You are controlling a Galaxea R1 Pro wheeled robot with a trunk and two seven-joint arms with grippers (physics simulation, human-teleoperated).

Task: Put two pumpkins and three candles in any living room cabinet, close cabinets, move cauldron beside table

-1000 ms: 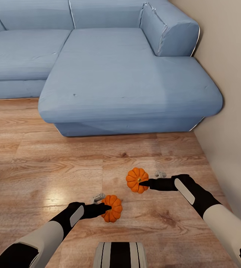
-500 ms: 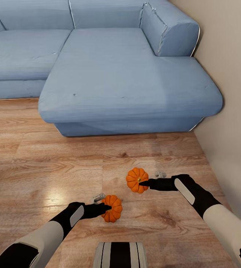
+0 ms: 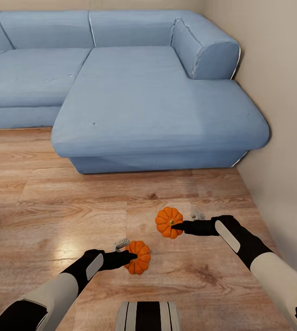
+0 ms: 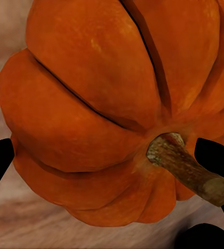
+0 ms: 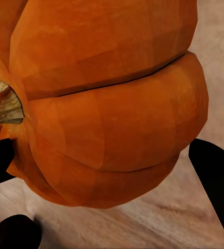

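Left gripper (image 3: 129, 259) fingers clamped on left pumpkin (image 3: 138, 257), held clear above wooden floor (image 3: 65, 202). Right gripper (image 3: 178, 226) fingers clamped on right pumpkin (image 3: 168, 222), likewise aloft, pumpkins near each other. Blue sofa (image 3: 157, 101) ahead, wall (image 3: 281, 92) at right. Judged: both pumpkins collected; stowing in cabinet, candles, door closing, cauldron placement all pending.

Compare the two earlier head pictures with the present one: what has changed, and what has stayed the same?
The robot's body moved, carrying head and arms together: the sofa and floor sit lower in the picture, with more of the sofa's back showing, so the body tilted or shifted. The left pincer still grips its pumpkin, the right pincer still grips the other pumpkin. Nothing taken or released.
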